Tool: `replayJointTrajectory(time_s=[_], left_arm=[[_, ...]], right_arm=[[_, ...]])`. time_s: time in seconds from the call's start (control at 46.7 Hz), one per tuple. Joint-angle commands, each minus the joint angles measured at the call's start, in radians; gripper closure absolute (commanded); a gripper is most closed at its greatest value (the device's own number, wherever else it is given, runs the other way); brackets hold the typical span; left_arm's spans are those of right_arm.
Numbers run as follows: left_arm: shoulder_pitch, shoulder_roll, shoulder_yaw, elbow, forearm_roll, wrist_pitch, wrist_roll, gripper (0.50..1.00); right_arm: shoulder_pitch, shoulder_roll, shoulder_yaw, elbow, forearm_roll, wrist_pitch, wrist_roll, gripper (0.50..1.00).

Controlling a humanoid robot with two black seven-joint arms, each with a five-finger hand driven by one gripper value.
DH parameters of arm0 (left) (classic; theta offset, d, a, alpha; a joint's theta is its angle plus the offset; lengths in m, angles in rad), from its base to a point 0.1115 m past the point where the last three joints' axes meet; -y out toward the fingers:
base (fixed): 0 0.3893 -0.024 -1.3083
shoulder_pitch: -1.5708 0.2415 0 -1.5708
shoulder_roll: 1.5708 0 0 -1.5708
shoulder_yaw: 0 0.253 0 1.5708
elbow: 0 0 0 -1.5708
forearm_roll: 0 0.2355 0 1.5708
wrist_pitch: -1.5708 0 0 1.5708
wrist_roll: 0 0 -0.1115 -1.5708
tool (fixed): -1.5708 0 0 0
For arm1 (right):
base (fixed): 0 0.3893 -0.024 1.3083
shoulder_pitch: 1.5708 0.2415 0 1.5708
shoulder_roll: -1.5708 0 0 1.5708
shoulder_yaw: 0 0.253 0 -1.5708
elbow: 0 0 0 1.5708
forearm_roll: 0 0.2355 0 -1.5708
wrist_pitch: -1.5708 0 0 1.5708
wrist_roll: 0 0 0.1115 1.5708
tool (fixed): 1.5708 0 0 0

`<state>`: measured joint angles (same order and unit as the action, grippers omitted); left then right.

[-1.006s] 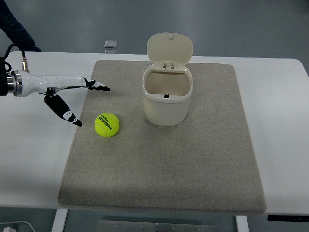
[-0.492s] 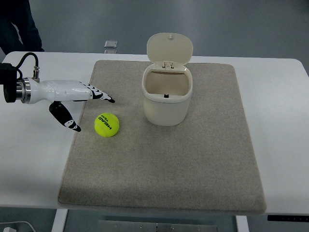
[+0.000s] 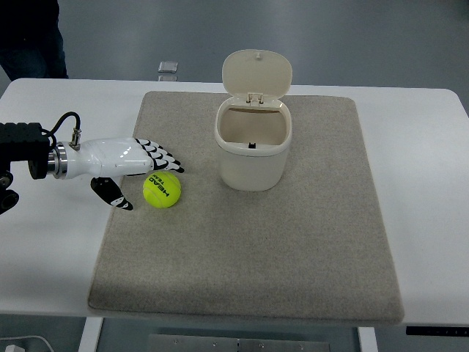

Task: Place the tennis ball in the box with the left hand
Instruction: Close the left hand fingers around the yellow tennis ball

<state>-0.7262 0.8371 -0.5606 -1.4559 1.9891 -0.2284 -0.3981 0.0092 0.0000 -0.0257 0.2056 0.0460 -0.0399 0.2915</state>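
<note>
The white left hand (image 3: 124,165) hovers with fingers (image 3: 163,157) spread and empty, thumb low, bracketing the yellow felt tennis ball (image 3: 162,189) just beneath them on the grey mat (image 3: 293,242), seemingly ready to grasp it for the open-lidded cream plastic box (image 3: 253,147) beyond.

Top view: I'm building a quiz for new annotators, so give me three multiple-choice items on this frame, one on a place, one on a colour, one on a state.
1. Where does the tennis ball lie?
A. on the grey mat, left of the box
B. inside the box
C. on the bare white table

2. What colour is the box?
A. blue
B. cream
C. black

3. How is the box's lid?
A. shut
B. lying off on the mat
C. hinged up, open

Answers: 1 A, the ball sits on the mat beside the left hand. 2 B, its walls and lid are cream. 3 C, the lid stands up behind the open mouth.
</note>
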Motion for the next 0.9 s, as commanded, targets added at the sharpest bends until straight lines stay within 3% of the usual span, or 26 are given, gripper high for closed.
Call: replayJointTrajectory(time_s=[0.0, 0.621, 0.749, 0.877], left_arm=[[0.002, -0.006, 0.007, 0.000, 0.011, 0.012, -0.001, 0.521], [0.008, -0.022, 0.042, 0.002, 0.066, 0.107, 0.001, 0.561], [0.014, -0.030, 0.042, 0.005, 0.071, 0.107, -0.001, 0.664], [0.016, -0.033, 0.042, 0.006, 0.083, 0.109, -0.001, 0.705]], right_arm=[[0.000, 0.000, 0.000, 0.000, 0.000, 0.000, 0.000, 0.562], [0.000, 0.000, 0.000, 0.000, 0.000, 0.000, 0.000, 0.562], [0.000, 0.000, 0.000, 0.000, 0.000, 0.000, 0.000, 0.562], [0.000, 0.000, 0.000, 0.000, 0.000, 0.000, 0.000, 0.562]])
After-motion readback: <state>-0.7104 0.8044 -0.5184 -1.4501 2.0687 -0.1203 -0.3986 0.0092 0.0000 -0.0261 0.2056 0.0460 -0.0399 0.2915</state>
